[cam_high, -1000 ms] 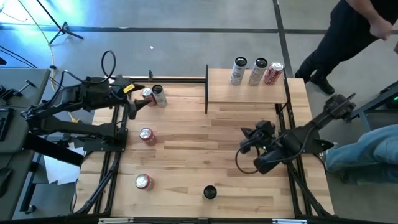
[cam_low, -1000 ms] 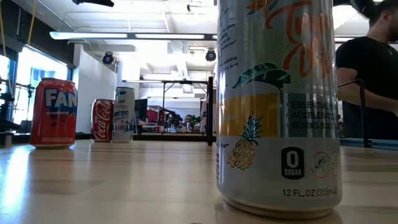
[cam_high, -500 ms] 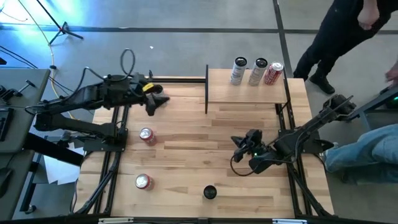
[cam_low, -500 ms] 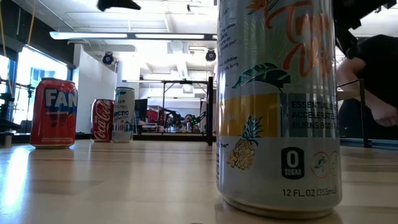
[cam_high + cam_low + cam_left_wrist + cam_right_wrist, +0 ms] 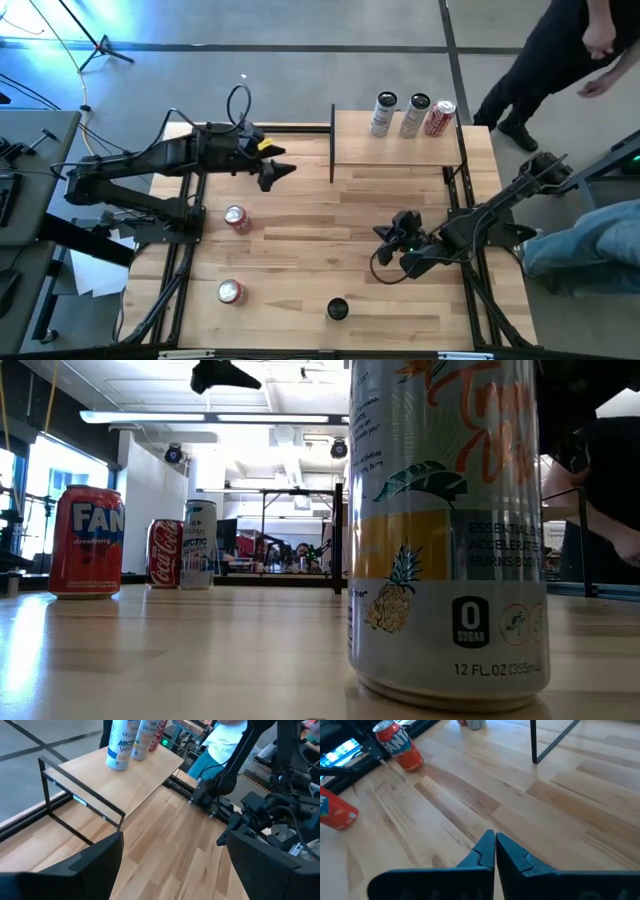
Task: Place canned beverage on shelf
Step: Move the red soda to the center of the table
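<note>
The shelf [image 5: 400, 143], a light-wood board on a thin black frame, stands at the table's far right and bears three upright cans [image 5: 415, 115]. My left gripper [image 5: 282, 171] hangs open above the table just left of the shelf, nothing between its fingers [image 5: 100, 862]. Its arm hides two cans in the high view; the low view shows them standing [image 5: 182, 552]. My right gripper [image 5: 383, 236] is shut and empty, low over the table's right middle [image 5: 495, 840]. Two red cans [image 5: 236, 218] [image 5: 231, 291] stand at the left, a tall can [image 5: 338, 309] at the near edge.
The tall can [image 5: 445, 530] stands right before the low camera and blocks much of that view. A person [image 5: 560, 50] moves beyond the far right corner, and another person's leg [image 5: 585, 240] lies off the right edge. Bare wood lies between the two grippers.
My left gripper has swung toward the table's right, away from the two far-left cans and toward the shelf's left post, rolling a little and staying open. My right gripper has sunk toward the table and tipped, staying shut. No can has moved.
</note>
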Controlling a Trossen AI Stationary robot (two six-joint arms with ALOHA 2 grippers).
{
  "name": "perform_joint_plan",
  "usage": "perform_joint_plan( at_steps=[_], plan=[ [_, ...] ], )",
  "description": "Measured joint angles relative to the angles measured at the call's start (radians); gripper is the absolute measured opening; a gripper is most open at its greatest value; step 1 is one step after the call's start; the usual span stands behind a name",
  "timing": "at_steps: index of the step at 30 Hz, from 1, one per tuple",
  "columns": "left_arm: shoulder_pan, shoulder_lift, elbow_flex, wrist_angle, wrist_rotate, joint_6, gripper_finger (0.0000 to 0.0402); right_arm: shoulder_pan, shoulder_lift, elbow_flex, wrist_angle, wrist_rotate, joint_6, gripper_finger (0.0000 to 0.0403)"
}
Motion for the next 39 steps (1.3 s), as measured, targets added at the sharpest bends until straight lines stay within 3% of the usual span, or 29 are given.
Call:
perform_joint_plan(
  at_steps=[6,9,12,14,18,23,30,33,39],
  plan=[
    [-0.001,0.012,0.0,-0.012,0.018,-0.076,0.0335,0.0,0.0,0.0,0.008,0.038,0.0,0.0],
    [-0.004,0.023,0.0,-0.054,0.063,-0.204,0.0335,0.008,0.0,0.0,0.04,0.136,-0.01,0.0],
    [-0.007,0.044,0.0,-0.04,0.152,-0.171,0.0335,0.041,0.0,0.0,0.082,0.25,-0.036,0.0],
    [-0.012,0.054,0.0,-0.012,0.158,-0.136,0.0335,0.071,-0.003,0.0,0.087,0.303,-0.035,0.0],
    [-0.032,0.053,0.0,0.003,0.056,-0.11,0.0335,0.129,-0.004,0.0,0.086,0.342,-0.035,0.0],
    [-0.073,0.004,0.0,-0.148,-0.069,-0.122,0.0335,0.163,-0.004,0.0,0.075,0.41,-0.042,0.0],
    [-0.089,-0.136,0.0,-0.568,-0.248,-0.321,0.0335,0.165,-0.004,0.001,-0.033,0.41,0.061,0.0],
    [-0.088,-0.176,0.0,-0.669,-0.285,-0.399,0.0335,0.164,-0.004,0.001,-0.042,0.395,0.075,0.0],
    [-0.076,-0.205,0.0,-0.698,-0.283,-0.453,0.0335,0.163,-0.004,0.001,-0.042,0.134,0.081,0.0]
  ],
)
